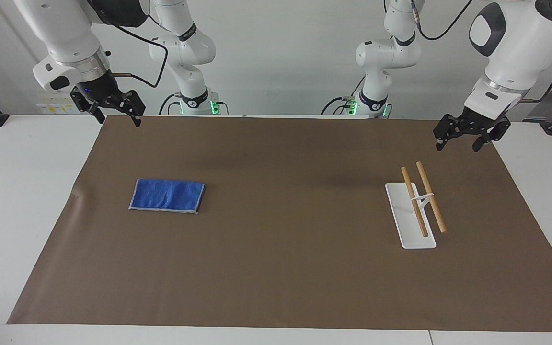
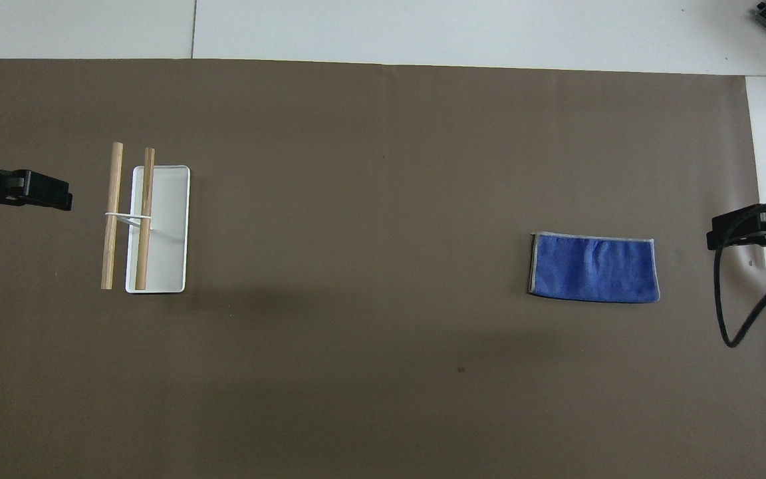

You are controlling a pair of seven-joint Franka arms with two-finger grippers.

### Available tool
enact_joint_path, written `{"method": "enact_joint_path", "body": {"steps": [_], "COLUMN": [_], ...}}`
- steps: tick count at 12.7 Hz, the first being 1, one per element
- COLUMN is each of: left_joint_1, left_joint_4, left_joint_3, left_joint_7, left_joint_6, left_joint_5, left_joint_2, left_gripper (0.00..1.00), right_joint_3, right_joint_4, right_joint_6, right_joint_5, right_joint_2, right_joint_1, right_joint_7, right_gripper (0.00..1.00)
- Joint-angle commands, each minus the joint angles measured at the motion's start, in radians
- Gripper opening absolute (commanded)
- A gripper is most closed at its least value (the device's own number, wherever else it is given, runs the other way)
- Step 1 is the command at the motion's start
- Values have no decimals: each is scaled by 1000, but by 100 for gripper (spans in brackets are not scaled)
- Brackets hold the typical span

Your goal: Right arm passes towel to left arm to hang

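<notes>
Folded flat on the bench [image 1: 27, 191], the towel [image 1: 167, 195] lies ungrasped, so the raised right end effector [image 1: 115, 111], fingers apart, must descend while the left end effector [image 1: 463, 136], also apart, waits.

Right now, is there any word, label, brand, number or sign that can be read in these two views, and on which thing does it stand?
None can be read.
Black band on the white robot arm: pale marks, too small to read.
Bright-blue folded cloth towel: no text.
White metal rack with two wooden rods: no text.
Brown paper table cover: no text.
</notes>
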State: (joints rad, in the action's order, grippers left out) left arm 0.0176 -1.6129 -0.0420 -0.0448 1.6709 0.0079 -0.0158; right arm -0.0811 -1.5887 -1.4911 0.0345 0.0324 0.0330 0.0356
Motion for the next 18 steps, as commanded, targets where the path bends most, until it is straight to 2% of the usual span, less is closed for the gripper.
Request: {"method": "enact_joint_path", "body": {"steps": [1,18], "left_joint_1": [-4,-5], "left_joint_4": [-1,-1], "left_joint_3": [1,1], "left_joint_7": [6,6], "left_joint_6": [-19,-20], "left_joint_5": [-9,-9], "left_joint_2": [10,10], "left_gripper": [100,100], "right_joint_3": [-6,-8], "right_joint_4": [19,-1], "right_joint_6": [19,12], "right_joint_5": [-2,-4], "right_joint_2": [-9,-2], "right_joint_1": [1,-11], "right_joint_7": [-11,-19], "right_gripper": [100,100]}}
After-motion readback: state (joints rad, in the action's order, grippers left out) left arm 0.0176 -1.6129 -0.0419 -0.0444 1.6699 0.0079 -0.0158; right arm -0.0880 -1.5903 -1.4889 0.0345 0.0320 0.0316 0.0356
